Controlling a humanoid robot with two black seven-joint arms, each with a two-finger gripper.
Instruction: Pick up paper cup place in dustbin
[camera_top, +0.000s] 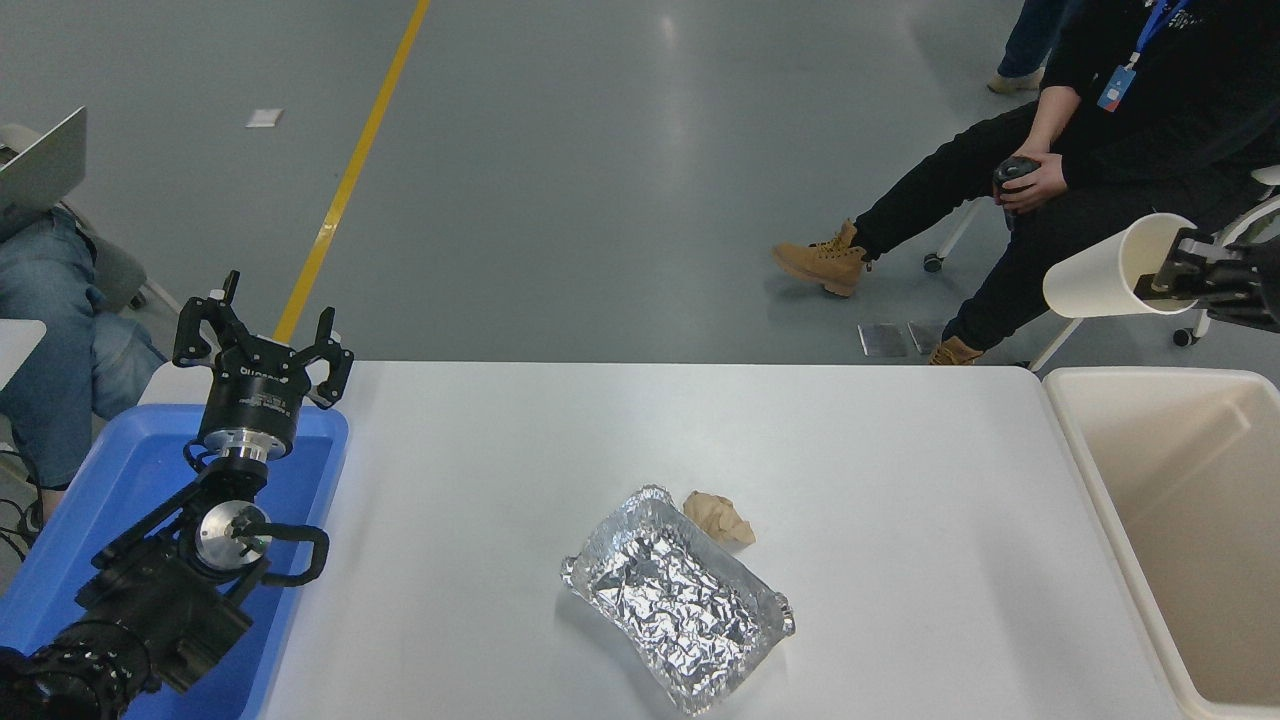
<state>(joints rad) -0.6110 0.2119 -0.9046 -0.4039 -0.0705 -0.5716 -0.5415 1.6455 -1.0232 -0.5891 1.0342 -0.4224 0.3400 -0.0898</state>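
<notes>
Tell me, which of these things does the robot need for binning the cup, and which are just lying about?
Needed:
- paper cup, held on its side in the right gripper, up above the table
- dustbin, at the table's right end

Lying about:
- foil tray, mid-table
- paper ball, beside the tray
- blue bin, at the left, with the parked left gripper over it

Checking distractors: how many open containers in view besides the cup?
3: the blue bin at the table's left end, the foil tray at centre front, the dustbin at the right end. None seems hidden.
</notes>
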